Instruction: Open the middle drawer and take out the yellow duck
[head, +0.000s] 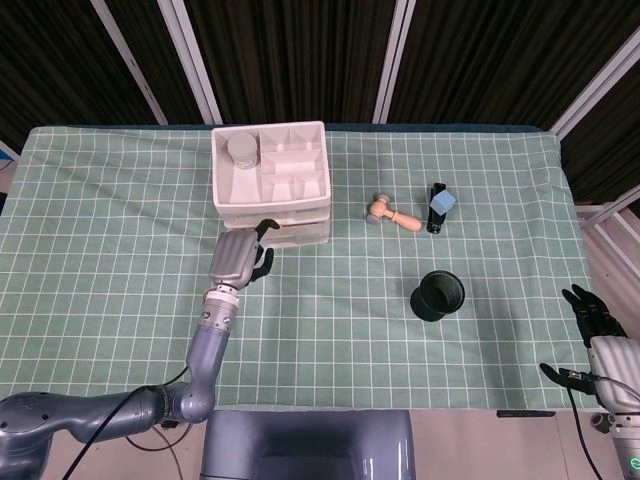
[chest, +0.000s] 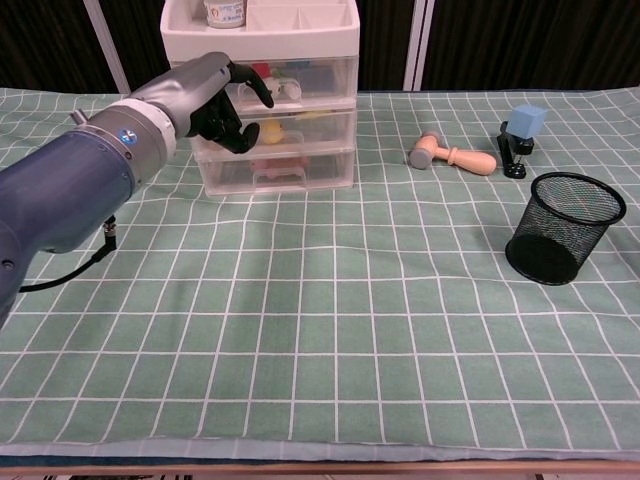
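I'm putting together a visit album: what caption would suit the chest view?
Left hand raised before the closed drawers of the white drawer unit, yellow duck visible inside the middle one.

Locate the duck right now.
Chest view: the duck sits inside the closed middle drawer of the white drawer unit, far left of the table, just right of the left hand.

The table (head: 100, 300) is covered by a green cloth (chest: 400, 330) with a white grid, and small wrinkles are seen in it. Behind the table, a dark wall of vertical black slats (head: 290, 60) is seen, divided by slanted white bars (head: 195, 75). The scene is lit evenly from above. At the near edge, a grey-blue base (head: 310, 450) is seen. At the far right, a metal frame (head: 610, 220) is partly visible.
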